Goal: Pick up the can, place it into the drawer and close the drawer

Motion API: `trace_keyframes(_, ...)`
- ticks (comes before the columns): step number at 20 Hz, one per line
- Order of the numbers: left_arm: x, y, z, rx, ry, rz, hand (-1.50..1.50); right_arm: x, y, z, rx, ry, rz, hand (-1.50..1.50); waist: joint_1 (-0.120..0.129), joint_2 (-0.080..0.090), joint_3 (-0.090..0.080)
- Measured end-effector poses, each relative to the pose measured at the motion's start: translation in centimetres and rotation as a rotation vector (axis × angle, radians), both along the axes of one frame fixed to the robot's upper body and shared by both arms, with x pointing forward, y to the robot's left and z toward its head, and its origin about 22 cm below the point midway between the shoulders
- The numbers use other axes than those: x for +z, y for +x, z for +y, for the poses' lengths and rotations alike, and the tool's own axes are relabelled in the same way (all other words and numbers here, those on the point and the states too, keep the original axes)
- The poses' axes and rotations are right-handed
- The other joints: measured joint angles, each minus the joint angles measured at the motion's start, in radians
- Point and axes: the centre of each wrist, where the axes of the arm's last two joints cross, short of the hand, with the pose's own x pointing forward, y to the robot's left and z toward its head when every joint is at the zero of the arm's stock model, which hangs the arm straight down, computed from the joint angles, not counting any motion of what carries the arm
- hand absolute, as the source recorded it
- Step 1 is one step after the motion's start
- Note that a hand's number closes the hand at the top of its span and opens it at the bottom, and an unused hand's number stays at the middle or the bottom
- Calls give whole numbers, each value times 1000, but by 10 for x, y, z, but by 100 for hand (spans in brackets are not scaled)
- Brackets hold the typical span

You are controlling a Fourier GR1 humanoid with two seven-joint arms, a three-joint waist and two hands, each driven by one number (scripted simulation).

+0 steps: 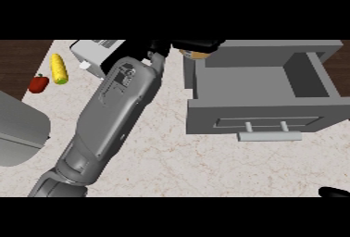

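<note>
My left forearm (pixel 113 111) reaches diagonally from the lower left to the counter's far side. Its black left hand (pixel 195 45) sits at the back left corner of the open grey drawer (pixel 259 111), fingers curled round the can (pixel 199 55). Only a small tan part of the can shows under the hand. The can hangs just over the drawer's left wall, at its rear. The drawer is pulled out toward me, with its pale handle (pixel 270 135) in front and a bare inside. Just a black tip of my right hand (pixel 334 192) shows at the lower right edge.
A yellow corn cob (pixel 59 68) and a red pepper (pixel 39 84) lie at the far left. A white-grey appliance (pixel 96 52) stands behind the forearm. A large grey rounded object (pixel 21 129) fills the left edge. Marble counter lies in front of the drawer.
</note>
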Motion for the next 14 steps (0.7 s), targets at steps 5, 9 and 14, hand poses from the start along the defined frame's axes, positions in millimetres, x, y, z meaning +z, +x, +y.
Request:
trace_keyframes(5,26,3,-24,-1,26,6,150,4,3,1,-1,-2,-2,-150,-6,2,0)
trace_keyframes(9,43,9,-40,5,53,11,150,7,4,4,8,-1,-12,-150,-19,6,0)
trace_keyframes(14,51,12,-56,6,79,29,150,7,9,-1,15,0,-15,-150,-31,9,1)
